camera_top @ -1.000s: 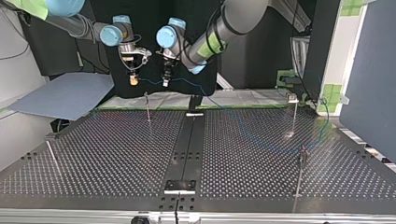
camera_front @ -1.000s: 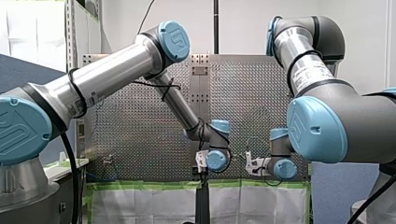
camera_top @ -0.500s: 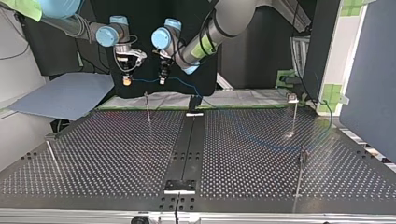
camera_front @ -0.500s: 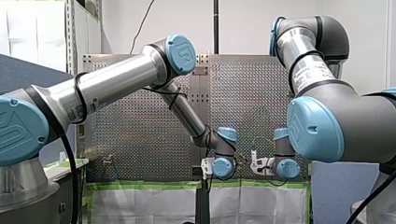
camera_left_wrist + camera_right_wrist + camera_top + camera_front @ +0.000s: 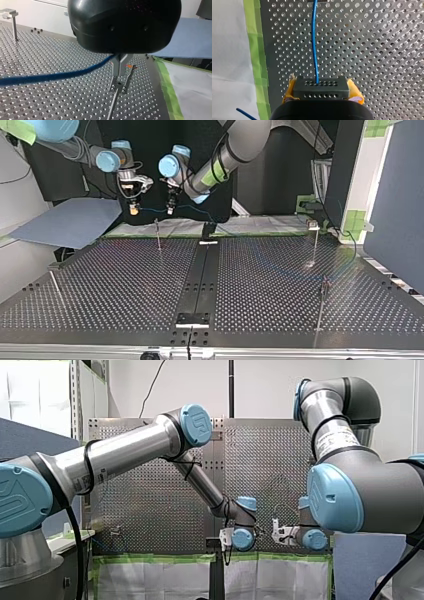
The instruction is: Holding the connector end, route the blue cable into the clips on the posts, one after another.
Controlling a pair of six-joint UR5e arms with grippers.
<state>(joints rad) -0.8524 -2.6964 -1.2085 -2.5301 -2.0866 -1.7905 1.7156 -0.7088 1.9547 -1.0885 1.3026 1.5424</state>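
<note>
In the right wrist view my right gripper is shut on the black connector block, gripped between its yellow pads. The blue cable runs straight ahead from the block. My left gripper is shut on the blue cable with its metal fingers, and a clip post stands just under them. In the top view the two grippers hang side by side above the far edge, my right gripper left of my left gripper, with the cable stretched between them above a post.
Other thin posts stand on the perforated table: one at the top view's far right, one at the near right, one at the near left. Green tape edges the table. A blue sheet lies beyond it.
Both grippers have moved together toward the top view's left, keeping the cable between them. The stretch of cable between them has drawn straighter.
</note>
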